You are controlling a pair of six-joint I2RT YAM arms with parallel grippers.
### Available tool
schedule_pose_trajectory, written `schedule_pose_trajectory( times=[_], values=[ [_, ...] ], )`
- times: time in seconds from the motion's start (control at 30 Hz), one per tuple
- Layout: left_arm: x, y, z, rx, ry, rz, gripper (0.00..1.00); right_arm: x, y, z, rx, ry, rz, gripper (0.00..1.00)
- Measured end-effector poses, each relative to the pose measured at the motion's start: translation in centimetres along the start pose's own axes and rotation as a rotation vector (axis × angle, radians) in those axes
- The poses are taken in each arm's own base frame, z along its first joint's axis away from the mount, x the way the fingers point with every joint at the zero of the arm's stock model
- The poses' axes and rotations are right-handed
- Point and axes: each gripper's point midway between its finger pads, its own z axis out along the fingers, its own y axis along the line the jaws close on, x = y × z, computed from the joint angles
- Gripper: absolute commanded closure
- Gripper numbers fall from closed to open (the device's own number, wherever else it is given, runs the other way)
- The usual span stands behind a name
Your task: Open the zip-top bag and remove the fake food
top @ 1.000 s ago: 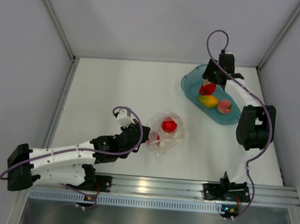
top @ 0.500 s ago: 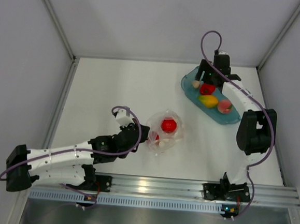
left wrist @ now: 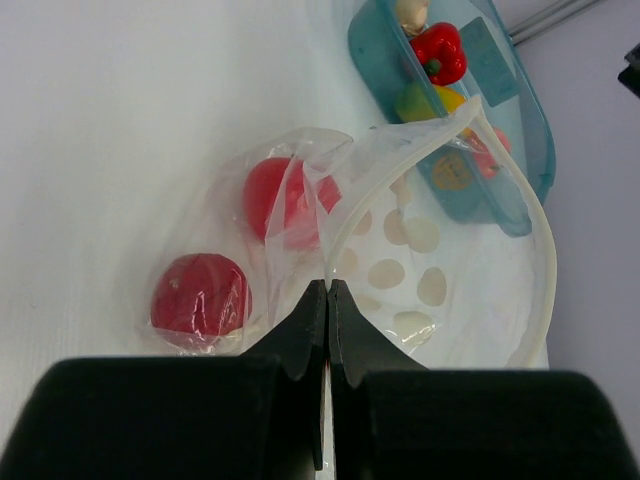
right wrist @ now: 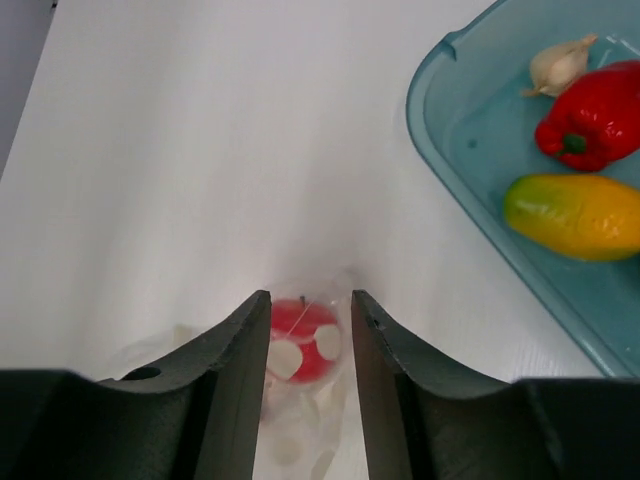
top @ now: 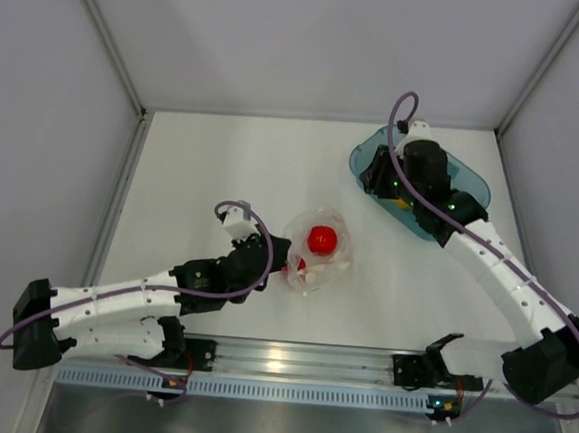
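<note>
The zip-top bag (top: 319, 254) lies mid-table, clear with white dots, its mouth held open. My left gripper (top: 284, 262) is shut on the bag's rim (left wrist: 328, 285). Two red fruits (left wrist: 285, 200) (left wrist: 200, 295) sit inside the bag; one shows from above (top: 322, 240). My right gripper (top: 376, 178) is open and empty above the teal tub's left end, apart from the bag. In the right wrist view the right gripper (right wrist: 310, 300) frames the bag and a red fruit (right wrist: 305, 340) farther off. The tub holds a red pepper (right wrist: 590, 115), a yellow fruit (right wrist: 575, 215) and a garlic bulb (right wrist: 558, 63).
The teal oval tub (top: 472, 186) stands at the back right, mostly under my right arm in the top view. It also shows in the left wrist view (left wrist: 525, 150) beyond the bag. Grey walls enclose the white table on three sides.
My right arm has swung up from behind the tub to over its left end, now covering the food there. My left gripper has kept hold of the bag's rim.
</note>
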Motion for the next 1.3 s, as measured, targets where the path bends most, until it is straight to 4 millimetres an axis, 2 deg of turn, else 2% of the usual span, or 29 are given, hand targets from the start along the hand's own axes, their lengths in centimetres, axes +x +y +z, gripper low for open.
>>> schedule_pose_trajectory(
  times=[0.1,0.27,0.33,0.43,0.53,0.73,0.87,1.07,1.3],
  values=[
    [-0.2,-0.3,0.1,-0.001,-0.007,0.001,1.0,1.8,2.0,-1.9,-0.036,0.021,-0.018,0.65],
    [-0.1,-0.7,0.5,-0.009,-0.007,0.01,1.0,4.2,6.9,-5.0,-0.133,0.043,-0.062,0.67],
    [0.1,-0.7,0.7,-0.014,-0.006,0.01,1.0,5.1,8.2,-5.8,-0.143,0.046,-0.077,0.67],
    [0.1,-0.7,0.7,-0.018,-0.008,-0.002,1.0,6.3,9.5,-6.8,-0.144,0.053,-0.092,0.68],
    [0.0,-0.7,0.7,-0.02,-0.015,-0.013,1.0,7.1,9.7,-6.9,-0.11,0.055,-0.085,0.69],
    [-0.2,-0.7,0.8,-0.023,-0.022,-0.029,1.0,9.0,9.6,-5.0,-0.018,0.061,-0.059,0.71],
    [-0.2,-0.7,0.8,-0.023,-0.023,-0.037,1.0,11.2,9.7,-2.5,0.04,0.09,-0.07,0.72],
    [-0.1,-0.8,0.8,-0.023,-0.021,-0.058,1.0,13.9,8.7,0.5,0.149,0.113,-0.085,0.73],
    [-0.1,-0.9,0.8,-0.022,-0.02,-0.086,1.0,15.0,8.5,2.3,0.192,0.094,-0.054,0.73]
  ],
)
